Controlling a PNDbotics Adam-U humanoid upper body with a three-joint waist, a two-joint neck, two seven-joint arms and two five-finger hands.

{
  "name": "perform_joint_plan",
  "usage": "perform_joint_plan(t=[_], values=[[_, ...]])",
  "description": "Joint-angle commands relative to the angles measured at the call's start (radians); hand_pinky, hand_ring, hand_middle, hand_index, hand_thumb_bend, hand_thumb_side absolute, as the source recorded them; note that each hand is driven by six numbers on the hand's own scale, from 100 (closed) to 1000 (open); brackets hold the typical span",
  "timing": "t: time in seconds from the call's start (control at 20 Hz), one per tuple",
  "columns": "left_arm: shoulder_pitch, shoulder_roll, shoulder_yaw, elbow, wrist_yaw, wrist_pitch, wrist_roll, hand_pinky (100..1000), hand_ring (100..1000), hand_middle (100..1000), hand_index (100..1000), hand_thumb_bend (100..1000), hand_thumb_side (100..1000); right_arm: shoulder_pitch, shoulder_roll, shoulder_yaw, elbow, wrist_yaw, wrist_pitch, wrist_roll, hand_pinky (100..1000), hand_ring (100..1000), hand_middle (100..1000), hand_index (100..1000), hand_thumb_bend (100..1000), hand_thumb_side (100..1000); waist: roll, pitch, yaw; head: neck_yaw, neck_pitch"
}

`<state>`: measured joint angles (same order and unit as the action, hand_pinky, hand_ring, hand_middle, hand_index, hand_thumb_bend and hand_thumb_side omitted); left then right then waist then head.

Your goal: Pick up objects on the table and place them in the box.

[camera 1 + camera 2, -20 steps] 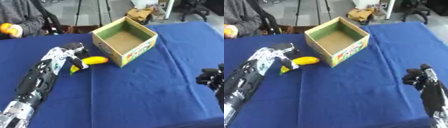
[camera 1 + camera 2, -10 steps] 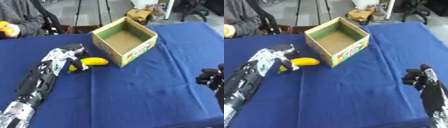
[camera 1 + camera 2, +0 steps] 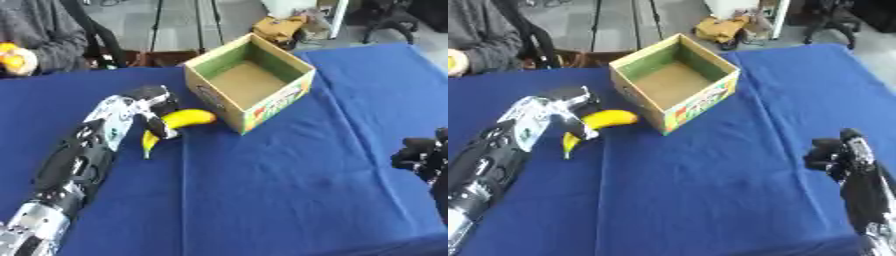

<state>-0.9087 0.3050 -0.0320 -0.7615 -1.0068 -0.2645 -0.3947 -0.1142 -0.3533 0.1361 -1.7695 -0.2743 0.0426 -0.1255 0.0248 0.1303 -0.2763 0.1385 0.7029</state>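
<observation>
Where the blue cloth of the table (image 3: 289, 200) spreads out before the robot, a yellow banana (image 3: 178, 124) lies left of centre, its thick end pointing toward the box (image 3: 251, 86) and its thin end trailing nearer and to the left. The left hand (image 3: 150, 102) has come in from the near left and sits at the banana's middle, its dark fingers (image 3: 163, 129) curled across the fruit, which rests on the cloth. The box stands just right of and beyond the banana, an open cardboard carton with green inner walls and printed near wall; its brown floor shows nothing inside. The right hand (image 3: 833, 154) hangs at the right edge, well apart from both, fingers bunched inward with nothing in them.
</observation>
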Motion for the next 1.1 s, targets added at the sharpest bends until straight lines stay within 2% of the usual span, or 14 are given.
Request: perform_joint_plan(t=[0.05,0.35,0.7,0.8,1.1], values=[[-0.039,0.046,0.014,-0.046,0.031,-0.003,0.000,413,307,279,459,100,147,-0.009,-0.011,-0.005,-0.011,0.010,-0.001,0.002,661,612,521,656,100,937,-0.003,-0.012,-0.001,0.002,0.007],[-0.083,0.081,0.017,-0.085,0.066,-0.001,-0.012,413,304,275,456,100,135,-0.010,-0.014,-0.003,-0.010,0.008,0.000,0.004,661,612,521,656,100,937,0.000,-0.016,-0.010,0.005,0.004],[-0.148,0.103,0.020,-0.104,0.047,0.008,0.027,426,306,275,456,100,110,-0.025,-0.012,0.006,-0.008,0.006,0.002,0.013,661,612,521,656,100,938,0.010,-0.010,-0.046,0.020,-0.012],[-0.164,0.108,0.020,-0.103,0.037,0.008,0.042,430,307,276,458,100,101,-0.033,-0.011,0.009,-0.006,0.004,0.002,0.016,660,612,521,656,100,939,0.017,-0.005,-0.061,0.026,-0.020],[-0.206,0.120,0.034,-0.086,0.001,0.021,0.111,440,312,281,428,100,100,-0.063,-0.009,0.019,0.006,0.003,0.004,0.025,661,613,522,657,100,943,0.059,0.005,-0.122,0.053,-0.050]])
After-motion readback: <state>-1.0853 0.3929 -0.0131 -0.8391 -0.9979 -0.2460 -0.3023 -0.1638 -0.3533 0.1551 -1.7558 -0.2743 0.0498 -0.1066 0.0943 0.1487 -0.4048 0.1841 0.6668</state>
